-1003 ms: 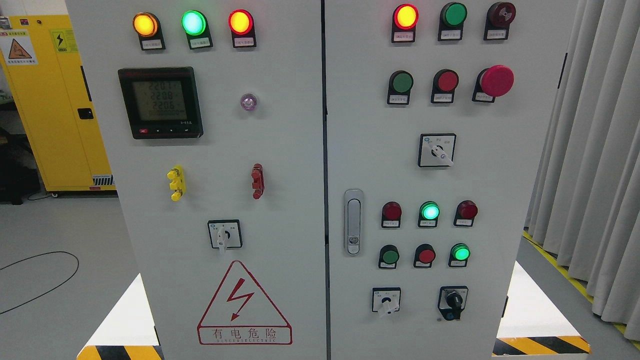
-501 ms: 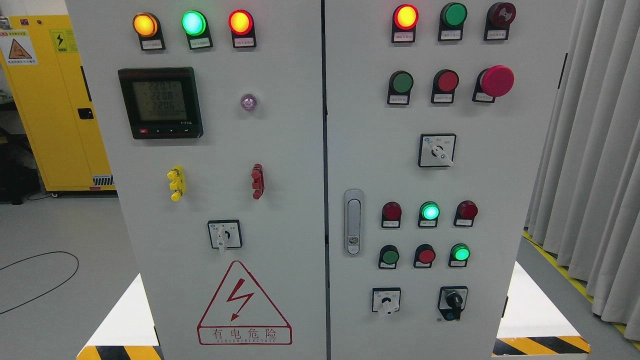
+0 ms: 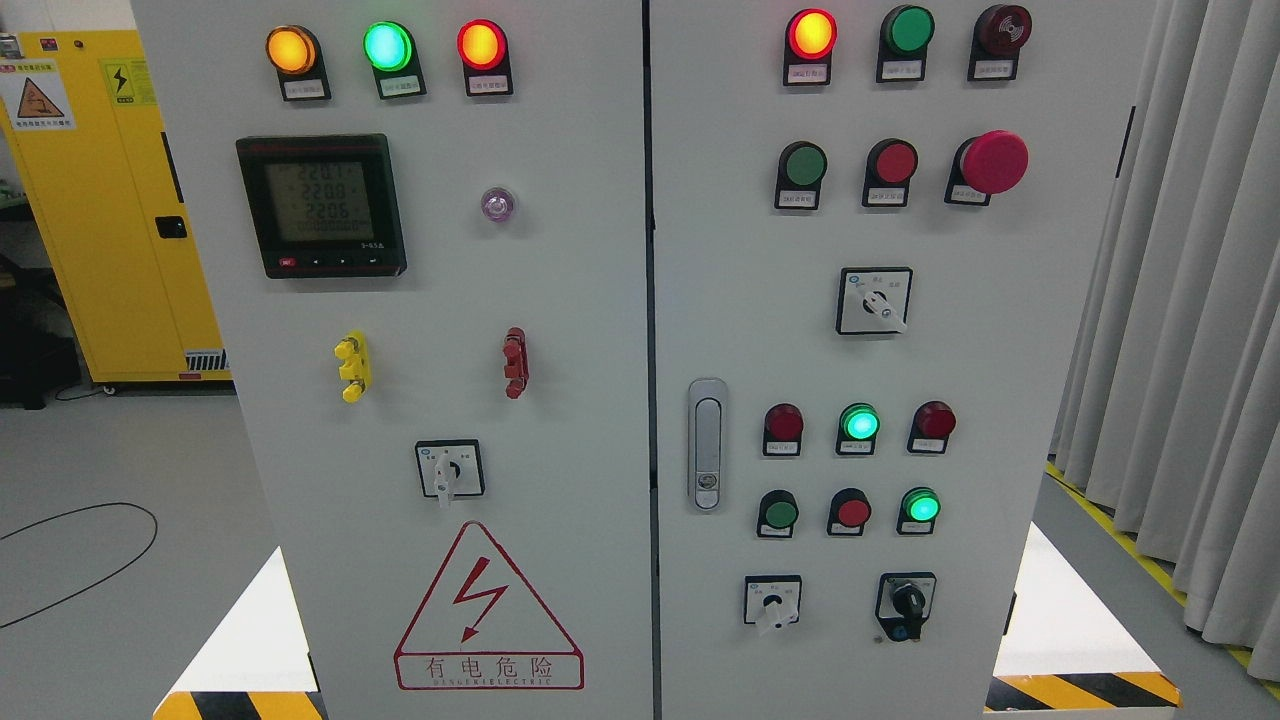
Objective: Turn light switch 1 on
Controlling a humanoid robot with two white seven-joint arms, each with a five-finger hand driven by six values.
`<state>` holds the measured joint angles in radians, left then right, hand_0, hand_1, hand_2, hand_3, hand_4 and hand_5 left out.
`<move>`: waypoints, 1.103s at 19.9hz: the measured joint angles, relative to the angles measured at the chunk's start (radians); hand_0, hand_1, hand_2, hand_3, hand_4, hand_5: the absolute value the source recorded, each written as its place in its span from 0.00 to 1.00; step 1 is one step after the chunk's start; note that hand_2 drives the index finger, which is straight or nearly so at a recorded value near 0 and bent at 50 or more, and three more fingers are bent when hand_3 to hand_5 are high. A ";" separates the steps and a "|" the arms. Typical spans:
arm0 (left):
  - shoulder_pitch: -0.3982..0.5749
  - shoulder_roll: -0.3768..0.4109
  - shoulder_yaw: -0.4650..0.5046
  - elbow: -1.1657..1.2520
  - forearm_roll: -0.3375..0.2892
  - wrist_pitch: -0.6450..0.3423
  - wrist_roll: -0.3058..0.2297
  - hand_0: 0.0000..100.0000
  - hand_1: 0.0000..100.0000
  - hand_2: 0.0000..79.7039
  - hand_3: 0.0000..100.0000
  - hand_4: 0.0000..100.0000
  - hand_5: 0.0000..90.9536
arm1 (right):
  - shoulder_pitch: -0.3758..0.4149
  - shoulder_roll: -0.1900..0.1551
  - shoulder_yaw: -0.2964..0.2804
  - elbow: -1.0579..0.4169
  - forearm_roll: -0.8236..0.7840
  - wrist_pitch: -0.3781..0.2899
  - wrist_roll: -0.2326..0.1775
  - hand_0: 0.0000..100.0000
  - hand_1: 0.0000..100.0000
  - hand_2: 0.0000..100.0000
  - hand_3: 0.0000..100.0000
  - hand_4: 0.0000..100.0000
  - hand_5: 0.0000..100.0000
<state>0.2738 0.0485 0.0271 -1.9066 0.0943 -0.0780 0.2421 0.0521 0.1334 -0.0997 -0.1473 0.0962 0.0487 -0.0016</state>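
A white electrical cabinet with two doors fills the head view. The right door carries a white rotary selector, a second white selector low down and a black knob switch beside it. Green buttons, red buttons and a lit green button sit in rows; a lit green lamp is above them. I cannot tell which control is light switch 1. Neither hand nor arm shows.
The left door has a meter, lit lamps, a white selector and a red warning triangle. A big red mushroom button, door latch, yellow cabinet at left, grey curtain at right.
Only the meter's digits flicker; nothing else has moved.
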 measured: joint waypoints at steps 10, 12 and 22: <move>-0.137 0.004 -0.016 -0.096 -0.076 0.123 0.031 0.16 0.60 0.65 0.87 0.81 0.80 | 0.000 0.000 0.000 0.000 0.000 0.000 0.000 0.00 0.50 0.04 0.00 0.00 0.00; -0.174 0.003 -0.018 -0.107 -0.082 0.156 0.033 0.15 0.60 0.65 0.87 0.81 0.81 | 0.000 0.000 0.000 0.000 0.000 0.000 0.000 0.00 0.50 0.04 0.00 0.00 0.00; -0.336 0.004 -0.041 -0.139 -0.092 0.317 0.054 0.11 0.60 0.66 0.89 0.84 0.83 | 0.000 0.000 0.000 0.000 0.000 0.000 0.000 0.00 0.50 0.04 0.00 0.00 0.00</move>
<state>-0.0624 0.0521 -0.0141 -2.0460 0.0019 0.2391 0.2963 0.0522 0.1335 -0.0997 -0.1473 0.0962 0.0487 -0.0017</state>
